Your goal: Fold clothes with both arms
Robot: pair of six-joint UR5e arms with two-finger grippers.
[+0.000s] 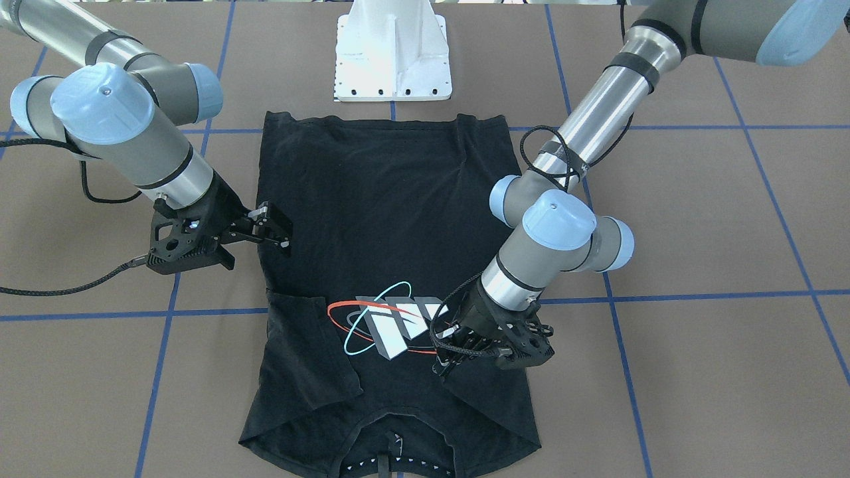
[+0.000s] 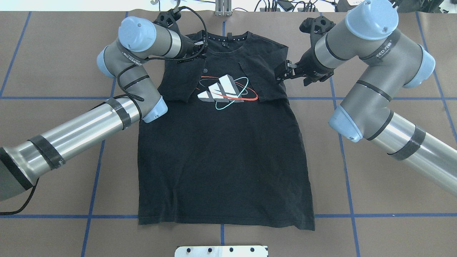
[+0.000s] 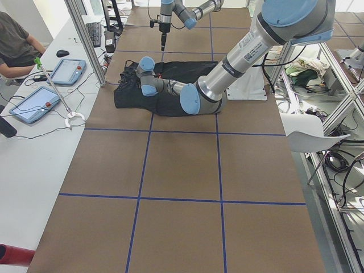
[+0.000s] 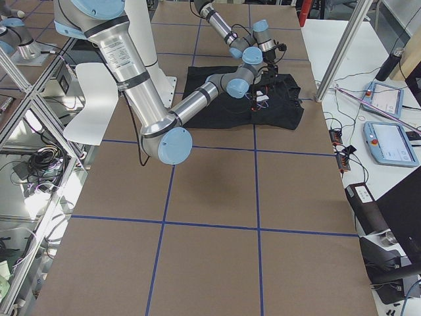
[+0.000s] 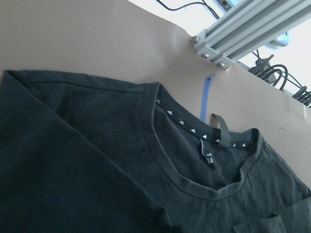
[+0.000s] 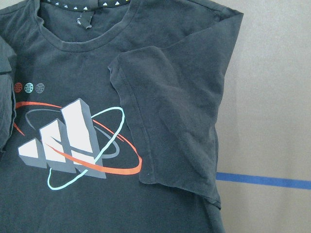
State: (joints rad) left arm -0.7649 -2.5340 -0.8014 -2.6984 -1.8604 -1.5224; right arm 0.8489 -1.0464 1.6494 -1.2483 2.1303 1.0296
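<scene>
1. Black T-shirt (image 2: 221, 150): lies flat and face up on the brown table (image 2: 385, 53), which is marked with blue tape lines (image 2: 350, 178). The collar (image 2: 225, 41) is at the far edge from the robot and the hem is nearest the white pedestal base (image 1: 393, 60).
2. Chest graphic (image 2: 223, 91): grey-white blocks ringed by red and cyan ellipses, left uncovered between the two sleeves.
3. Right sleeve (image 6: 170, 121): folded inward onto the chest, with its edge just beside the graphic.
4. Left sleeve (image 2: 178, 82): likewise folded inward over the chest.
5. Right gripper (image 1: 280, 230): sits at the shirt's side edge, below the folded right sleeve. Its fingers are spread and hold no cloth.
6. Left gripper (image 1: 446, 362): is low over the shoulder area beside the graphic. Cables and the wrist partly hide the fingers, so whether they are spread or pressed together cannot be told.
7. Left wrist view: shows the collar and neck tape close up.
</scene>
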